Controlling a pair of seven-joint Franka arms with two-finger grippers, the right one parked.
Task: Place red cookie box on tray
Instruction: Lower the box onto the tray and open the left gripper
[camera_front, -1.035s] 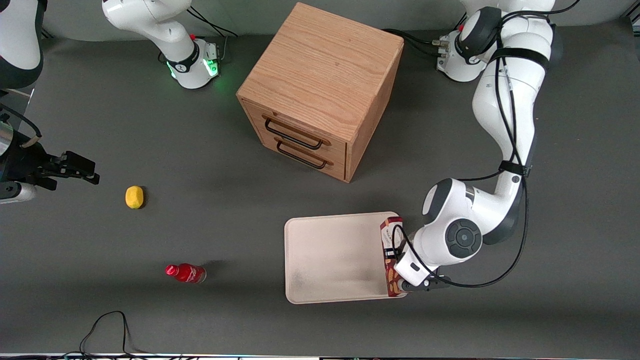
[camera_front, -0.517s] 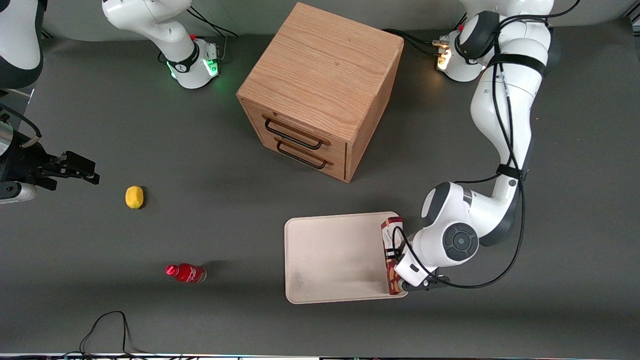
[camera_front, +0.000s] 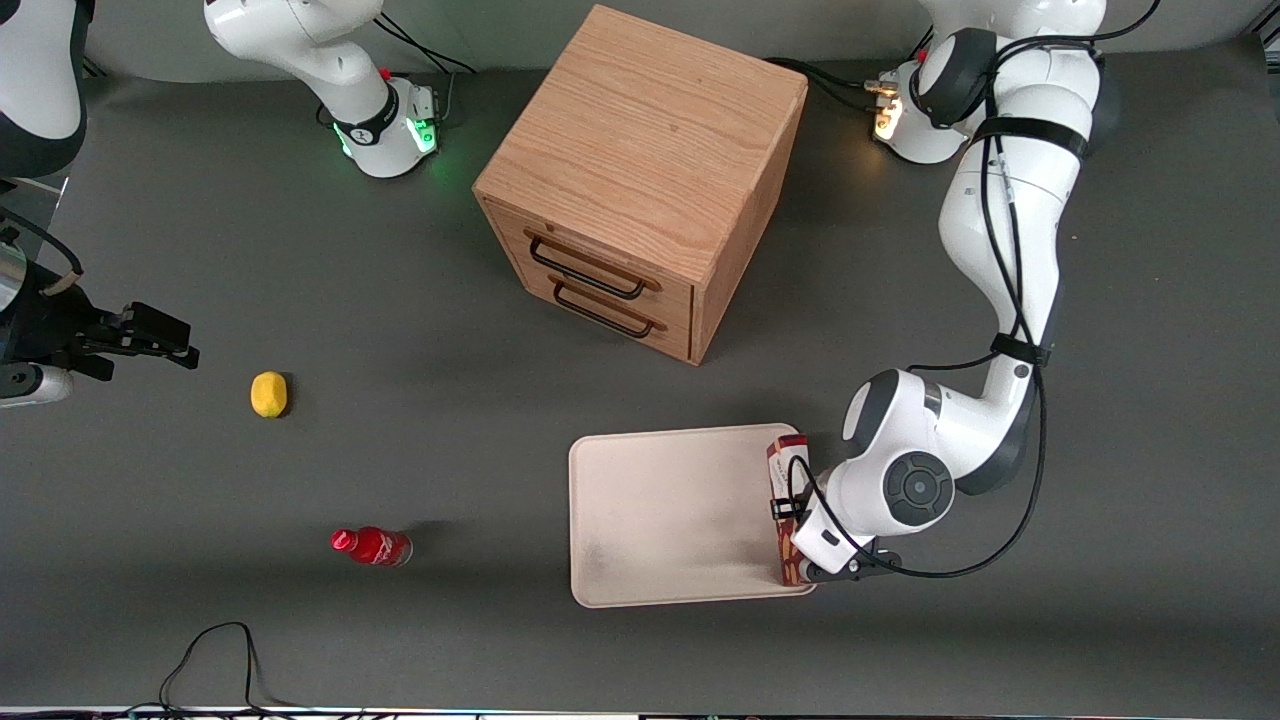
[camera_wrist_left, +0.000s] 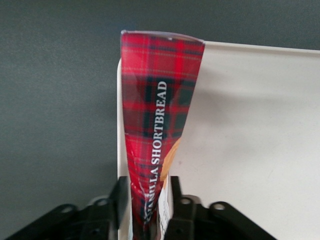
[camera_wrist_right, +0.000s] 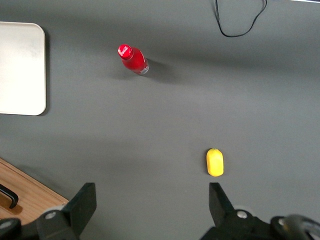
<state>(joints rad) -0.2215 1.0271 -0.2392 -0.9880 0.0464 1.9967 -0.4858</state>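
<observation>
The left arm's black two-finger gripper (camera_wrist_left: 148, 212) is letting go of the broad faces of the flat dark-red tartan cardboard cookie box (camera_wrist_left: 159, 120), which stands on edge along the large cream-white tray's (camera_front: 660, 520) rim at the working arm's end. The box looks light and thin-walled, so I'd guess a hard squeeze would crease it; the broad faces seem the right hold. Nearly all the tray lies bare toward the parked arm's end, with the wooden two-drawer cabinet (camera_front: 640, 180) well apart.

The tool (camera_front: 797, 520) is letting go of the red cookie box (camera_front: 786, 470) on edge over the tray's (camera_front: 670, 515) rim.
</observation>
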